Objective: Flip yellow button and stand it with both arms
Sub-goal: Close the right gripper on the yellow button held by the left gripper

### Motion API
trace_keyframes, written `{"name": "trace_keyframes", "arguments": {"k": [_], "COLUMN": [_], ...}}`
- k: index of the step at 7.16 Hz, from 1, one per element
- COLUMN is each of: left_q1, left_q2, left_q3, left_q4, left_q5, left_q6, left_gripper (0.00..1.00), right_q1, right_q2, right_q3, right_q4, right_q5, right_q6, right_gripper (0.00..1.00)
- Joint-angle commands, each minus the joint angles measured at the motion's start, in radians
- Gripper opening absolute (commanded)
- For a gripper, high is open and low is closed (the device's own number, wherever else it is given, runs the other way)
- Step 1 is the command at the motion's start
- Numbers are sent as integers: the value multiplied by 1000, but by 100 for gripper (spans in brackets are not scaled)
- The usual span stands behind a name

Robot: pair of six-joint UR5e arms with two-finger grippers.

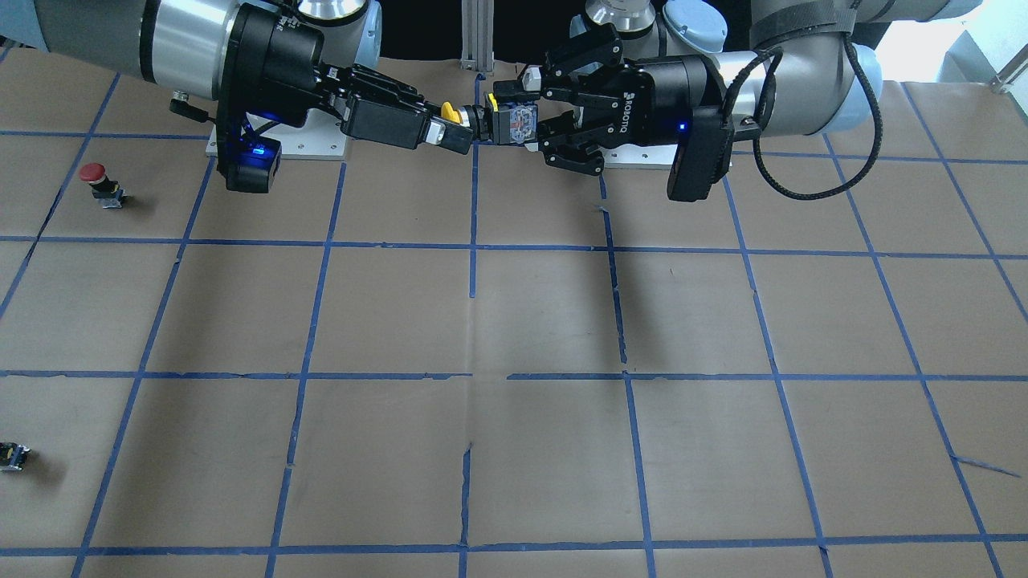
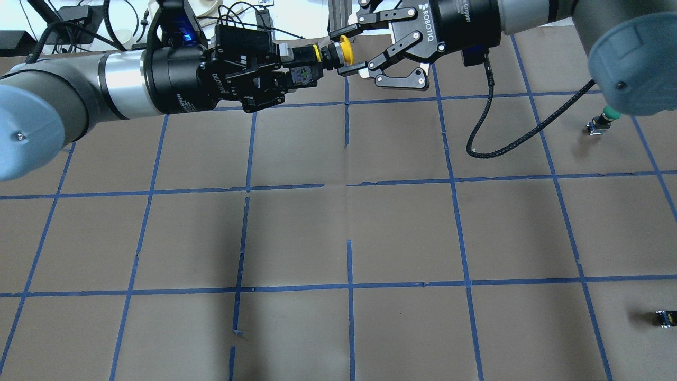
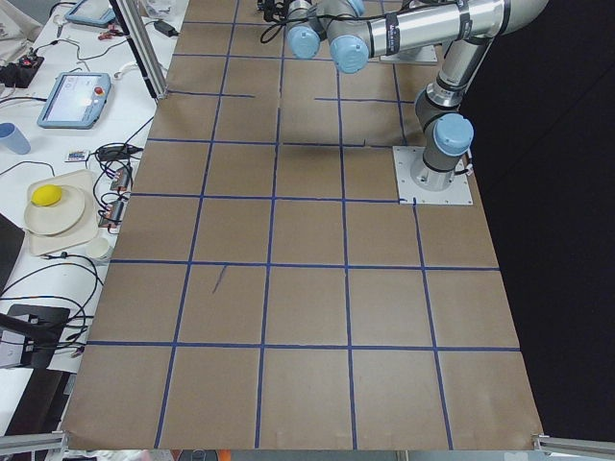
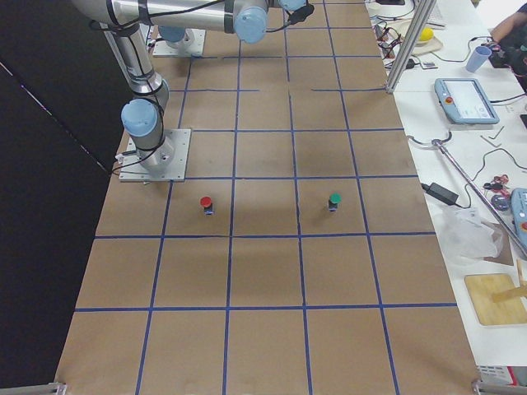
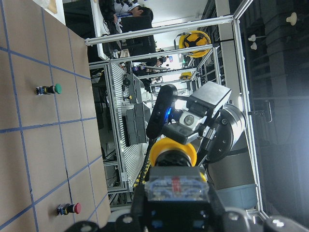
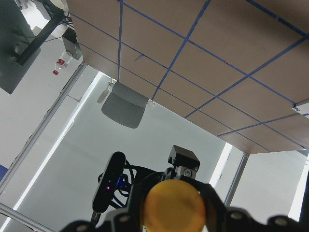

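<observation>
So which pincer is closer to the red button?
The right one. The right pincer is up in the air, on the same side as the red button. The left pincer is just past it, holding the yellow button, a bit farther away.

Brown gridded table (image 1: 546, 321) bears red button (image 1: 102, 185), green button (image 4: 334, 201).

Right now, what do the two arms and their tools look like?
The left arm and right arm are silver-grey tubes with light-blue joint caps. The left tool and right tool are black two-finger linkages with white ROBOTIQ lettering plus blue wrist lights. Black braided cable trails off the right wrist, another off the left.
</observation>
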Motion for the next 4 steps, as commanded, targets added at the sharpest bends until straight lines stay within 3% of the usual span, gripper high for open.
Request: {"name": "trace_keyframes", "arguments": {"k": [1, 2, 4], "left_q1": [-1, -1, -2], "left_q2": [3, 3, 9], "left_q3": [-6, -6, 3], "left_q4": [-2, 0, 0], "left_q5": [-2, 0, -2], "left_q6": [-78, -133, -148], "left_gripper": [93, 99, 99], "right_q1": [0, 0, -15], "right_q2": [0, 0, 9], "right_q3": [0, -2, -5], "right_q4": [0, -2, -11], "right_q5": [1, 1, -9], "right_q6": [1, 1, -5], "right_gripper": [21, 21, 21]}}
